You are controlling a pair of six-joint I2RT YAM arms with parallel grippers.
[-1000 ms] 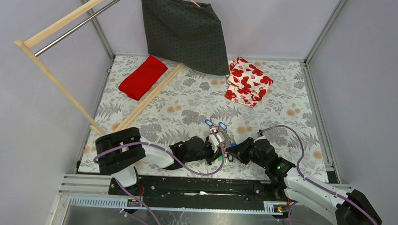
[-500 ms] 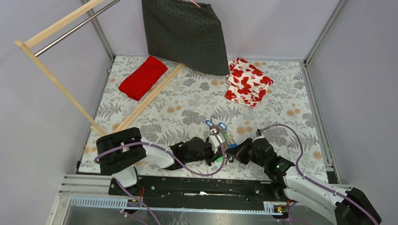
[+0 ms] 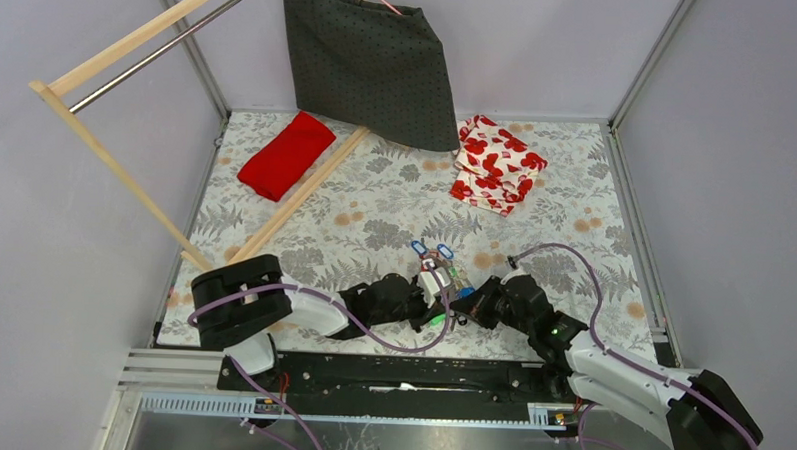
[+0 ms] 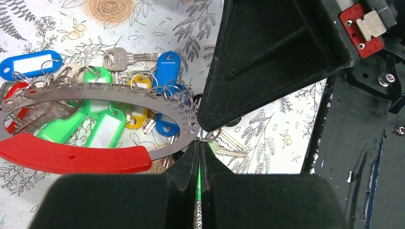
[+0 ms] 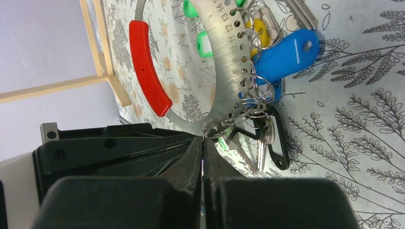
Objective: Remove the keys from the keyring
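The keyring (image 4: pixel 119 90) is a flat perforated steel ring with a red grip (image 4: pixel 71 156). It lies on the flowered cloth between my arms and also shows in the top view (image 3: pixel 436 270). The keys (image 4: pixel 102 126) hang from it on small wire rings, with green, blue, yellow and red tags. My left gripper (image 4: pixel 199 143) is shut, with a thin green tag edge showing between its fingers. A small wire ring sits at its tip. My right gripper (image 5: pixel 204 139) is shut on the keyring's end by a rivet. The two tips meet there (image 3: pixel 452 308).
A black tag with a key (image 5: pixel 272 140) lies beside the right fingertips. At the back lie a red cloth (image 3: pixel 287 154) and a floral cloth (image 3: pixel 498 162). A dark skirt (image 3: pixel 370 59) hangs from a wooden rack (image 3: pixel 117 160), whose foot bar (image 3: pixel 300 197) lies on the mat.
My right arm has turned a little, and its cable has shifted. The left arm and the keyring have stayed in place.
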